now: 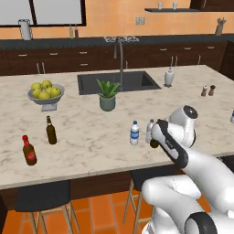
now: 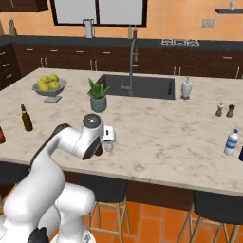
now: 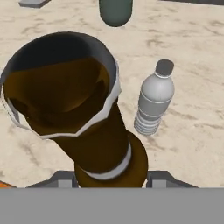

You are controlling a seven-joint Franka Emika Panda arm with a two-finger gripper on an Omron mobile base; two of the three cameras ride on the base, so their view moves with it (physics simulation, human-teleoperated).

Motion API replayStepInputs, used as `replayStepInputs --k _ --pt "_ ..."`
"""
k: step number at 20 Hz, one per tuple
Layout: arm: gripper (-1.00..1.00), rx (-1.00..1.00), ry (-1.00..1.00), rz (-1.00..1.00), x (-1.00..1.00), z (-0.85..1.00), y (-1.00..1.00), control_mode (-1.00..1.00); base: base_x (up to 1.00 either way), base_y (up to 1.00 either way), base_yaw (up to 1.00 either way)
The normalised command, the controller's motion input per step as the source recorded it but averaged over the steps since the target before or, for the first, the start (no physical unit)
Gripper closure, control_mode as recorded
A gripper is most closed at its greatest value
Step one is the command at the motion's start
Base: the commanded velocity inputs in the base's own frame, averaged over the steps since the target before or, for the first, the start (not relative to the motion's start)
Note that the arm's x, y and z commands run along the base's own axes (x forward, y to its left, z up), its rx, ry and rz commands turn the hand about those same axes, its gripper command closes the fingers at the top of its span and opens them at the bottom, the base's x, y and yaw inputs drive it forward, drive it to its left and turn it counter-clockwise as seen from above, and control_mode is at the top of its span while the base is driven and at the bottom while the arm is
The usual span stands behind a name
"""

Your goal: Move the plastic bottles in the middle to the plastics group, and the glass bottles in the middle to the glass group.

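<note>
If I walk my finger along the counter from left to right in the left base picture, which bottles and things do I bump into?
Red-labelled bottle → fruit bowl → plain brown bottle → potted plant → blue-label plastic bottle → white soap dispenser → salt and pepper shakers.

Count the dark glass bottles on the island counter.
3. A plain brown bottle stands at the left of the counter, a red-labelled bottle nearer the front edge beside it, and a slim brown bottle sits in the hand. The frame edges may hide more.

Glossy brown glass bottle (image 3: 83, 127), ribbed grey plastic bottle (image 3: 154, 101), matt marbled stone counter (image 3: 192, 52)
</note>
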Motion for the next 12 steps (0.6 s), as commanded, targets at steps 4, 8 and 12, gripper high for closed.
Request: replayStepInputs --k 4,8,12 --pt "1.00 0.00 0.00 0.16 -0.18 0.23 1.00 -1.00 0.00 0.00 0.00" --pt "1.00 0.00 0.00 0.17 -0.13 0.25 0.99 -1.00 0.00 0.00 0.00" --pt "1.00 0.00 0.00 0.20 -0.01 0.08 0.98 -1.00 0.00 0.00 0.00"
